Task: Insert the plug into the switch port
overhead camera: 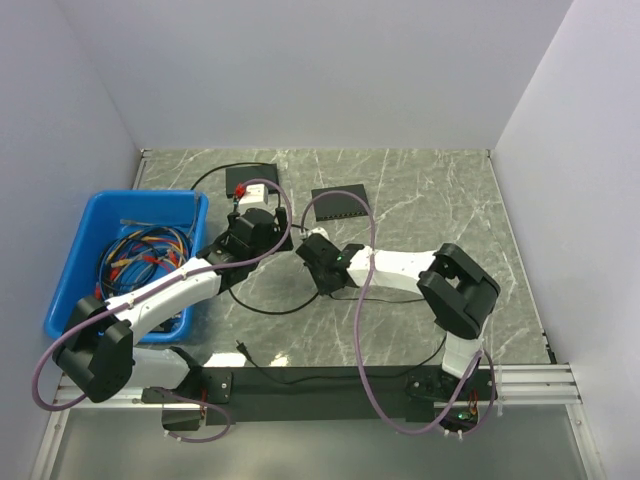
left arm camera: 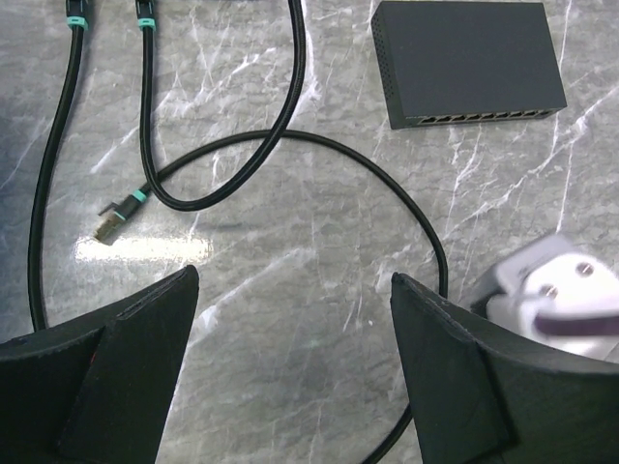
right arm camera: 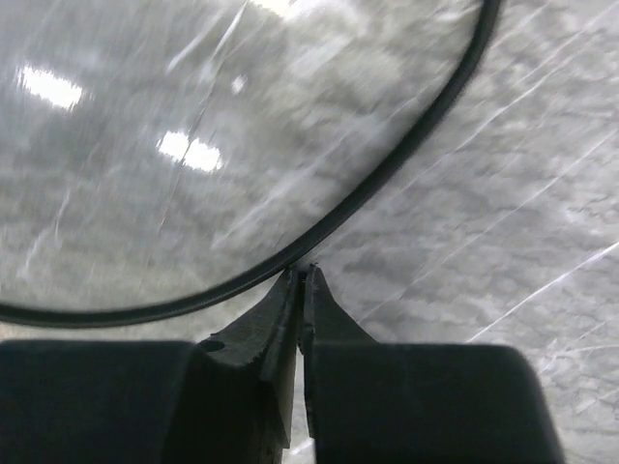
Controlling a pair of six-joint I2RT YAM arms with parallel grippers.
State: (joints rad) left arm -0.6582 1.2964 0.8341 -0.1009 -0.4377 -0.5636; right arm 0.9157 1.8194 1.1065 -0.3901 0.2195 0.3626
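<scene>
Bin: blue, on the left side of the desk. It holds a tangled bundle of multicoloured wires, which lie inside its walls. The left arm crosses over its near right corner.

Plug: lies loose on the desk with a teal band behind the tip. Nothing holds it. In the left wrist view it sits up and to the left of the left finger, well apart from the switch. Its cable is thin and black, and it loops across the marble between the two arms.

Switch: small black box, flat on the desk. The port row runs along its long edge, facing the left wrist camera. No port has anything in it. A second, plain black box sits further left and back.

Left gripper: fingers spread wide, nothing between them, bare desk and a stretch of cable below.

Right gripper: fingers brought together, with only a hairline slit between them. The cable runs across just beyond the tips. It is thicker than the slit and does not appear to be caught in it. I cannot tell whether the tips touch it.

Two teal bands mark further cable runs at the top left edge of the left wrist view, and their ends are cut off by the frame.
</scene>
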